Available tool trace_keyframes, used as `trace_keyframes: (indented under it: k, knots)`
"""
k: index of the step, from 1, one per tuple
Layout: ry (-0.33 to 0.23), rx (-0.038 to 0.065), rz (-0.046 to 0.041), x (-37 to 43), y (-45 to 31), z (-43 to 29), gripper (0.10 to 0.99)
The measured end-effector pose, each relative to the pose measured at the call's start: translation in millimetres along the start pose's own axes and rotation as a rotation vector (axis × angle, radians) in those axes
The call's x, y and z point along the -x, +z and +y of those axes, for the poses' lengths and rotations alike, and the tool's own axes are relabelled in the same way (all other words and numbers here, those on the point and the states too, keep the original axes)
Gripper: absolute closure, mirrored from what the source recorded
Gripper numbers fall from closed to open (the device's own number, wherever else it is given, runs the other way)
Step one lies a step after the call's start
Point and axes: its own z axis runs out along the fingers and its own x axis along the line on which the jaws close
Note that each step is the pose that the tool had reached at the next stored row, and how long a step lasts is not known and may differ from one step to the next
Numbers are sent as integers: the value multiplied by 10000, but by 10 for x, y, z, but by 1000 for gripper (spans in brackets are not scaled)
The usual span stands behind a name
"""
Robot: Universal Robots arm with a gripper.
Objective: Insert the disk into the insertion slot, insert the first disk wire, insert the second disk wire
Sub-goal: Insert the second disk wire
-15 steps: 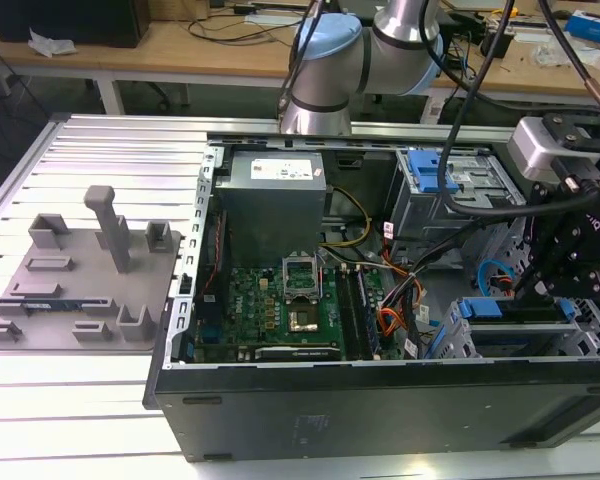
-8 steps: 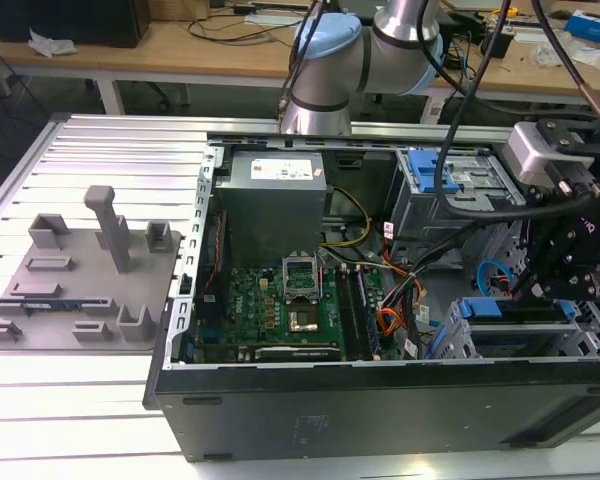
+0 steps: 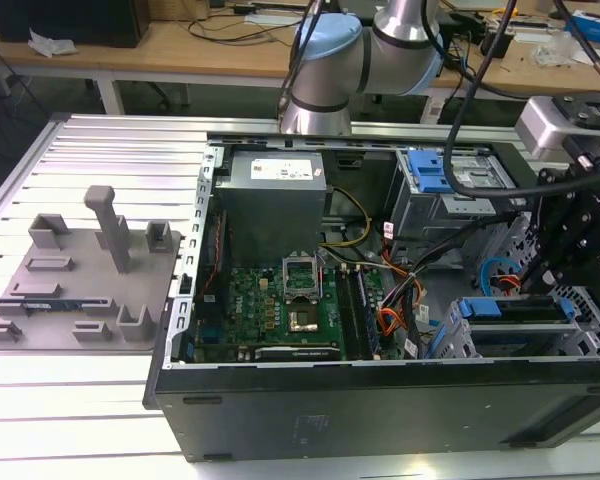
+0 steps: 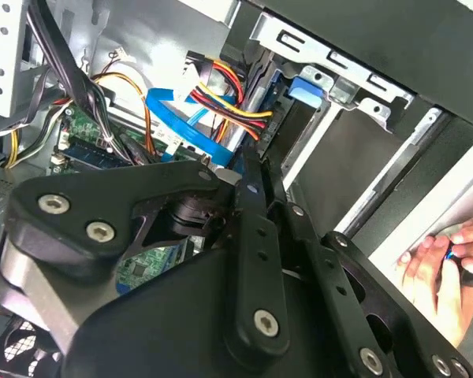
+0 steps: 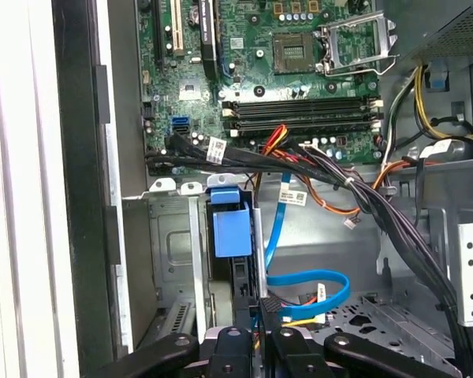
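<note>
In the exterior view the disk (image 3: 515, 312) in its blue carrier lies inside the insertion slot (image 3: 580, 335), the grey perforated cage at the case's right end. The carrier's blue tab (image 5: 231, 228) (image 4: 306, 88) appears in both wrist views. My gripper (image 3: 542, 285) (image 5: 258, 327) (image 4: 248, 169) reaches down at the disk's connector edge. Its fingers stand close together on a small black plug (image 5: 270, 304) where the second disk wire (image 5: 335, 287) (image 4: 185, 118) ends its loop. The first disk wire (image 4: 229, 98) runs to a plug against the disk's edge just beyond the fingertips.
A thick black cable harness (image 5: 363, 201) crosses above the cage. The motherboard (image 3: 280, 300) and power supply (image 3: 275, 200) fill the case's middle. An upper bay with a blue latch (image 3: 430, 170) stands behind. A person's hands hold a small thing outside the case. A grey fixture plate (image 3: 80, 280) lies on the exterior view's left.
</note>
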Motion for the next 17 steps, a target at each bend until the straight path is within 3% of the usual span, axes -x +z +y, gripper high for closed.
trace_keyframes:
  k: [17]
  knots:
    - [1,0,-1,-8,32,6,925]
